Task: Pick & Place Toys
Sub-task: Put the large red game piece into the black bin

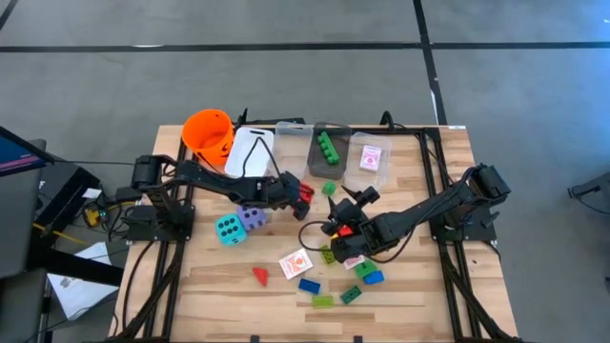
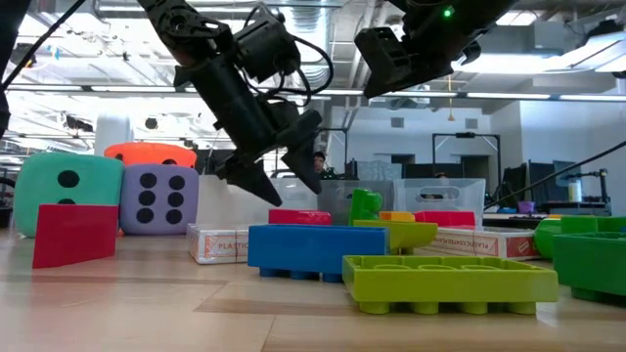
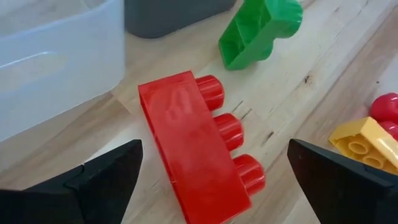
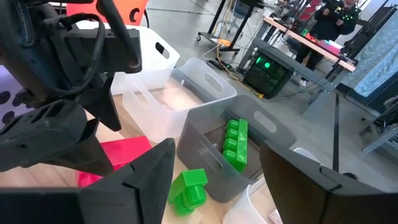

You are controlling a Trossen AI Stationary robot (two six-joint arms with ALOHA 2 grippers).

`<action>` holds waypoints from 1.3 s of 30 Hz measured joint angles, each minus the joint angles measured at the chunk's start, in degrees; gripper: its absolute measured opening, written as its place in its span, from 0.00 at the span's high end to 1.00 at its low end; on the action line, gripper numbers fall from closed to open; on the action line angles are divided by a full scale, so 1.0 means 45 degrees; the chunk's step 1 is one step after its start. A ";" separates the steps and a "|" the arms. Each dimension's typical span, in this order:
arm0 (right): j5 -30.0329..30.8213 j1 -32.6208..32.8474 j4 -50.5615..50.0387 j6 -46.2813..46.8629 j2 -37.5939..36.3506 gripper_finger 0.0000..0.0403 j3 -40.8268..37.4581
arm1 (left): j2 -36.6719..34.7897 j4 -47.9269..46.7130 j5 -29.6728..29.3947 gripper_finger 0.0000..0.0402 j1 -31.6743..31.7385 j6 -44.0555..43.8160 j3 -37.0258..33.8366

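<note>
A red brick (image 3: 193,143) lies on its side on the wooden table, studs pointing sideways. My left gripper (image 3: 214,186) stands open, slanting down, one finger on either side of the brick and clear of it; in the low view its fingertips (image 2: 284,176) hang just above the brick (image 2: 298,216). My right gripper (image 1: 348,208) hovers open and holds nothing, higher up near the table's middle, facing the bins. A teal die (image 1: 229,229) and a purple die (image 1: 254,218) rest to the left. A red wedge (image 1: 259,275), a card (image 1: 295,264) and several bricks (image 1: 351,294) lie toward the near edge.
Along the far edge stand an orange bucket (image 1: 210,133), a white bin (image 1: 250,151), a clear bin (image 1: 292,141), a grey bin (image 1: 335,129) holding a green brick (image 1: 329,148), and a clear bin (image 1: 381,176) with a card. A loose green brick (image 3: 261,28) and a yellow brick (image 3: 364,143) lie close by.
</note>
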 joint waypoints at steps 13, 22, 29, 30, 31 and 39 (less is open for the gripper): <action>0.0024 -0.0005 -0.0040 -0.0013 0.0002 0.42 0.0000 | 0.0806 0.0162 -0.0180 0.01 -0.0272 -0.0417 0.0011; 0.0034 -0.0005 -0.0072 -0.0009 0.0000 0.42 0.0000 | 0.1407 0.0294 -0.0042 0.01 -0.0335 -0.0569 0.0053; 0.0017 -0.0010 -0.0046 -0.0009 0.0000 0.42 0.0000 | 0.1467 0.0202 -0.0095 0.01 -0.0476 -0.0696 0.0036; 0.0015 -0.0008 -0.0044 -0.0009 0.0003 0.42 0.0004 | 0.1467 0.0193 -0.0102 0.01 -0.0497 -0.0698 0.0034; 0.0010 -0.0009 -0.0044 -0.0009 0.0001 0.42 0.0004 | 0.1467 0.0156 -0.0097 0.01 -0.0511 -0.0698 0.0034; 0.0005 -0.0004 -0.0039 -0.0004 0.0000 0.42 0.0000 | 0.1481 -0.0776 -0.0243 0.04 -0.0680 -0.0698 0.0034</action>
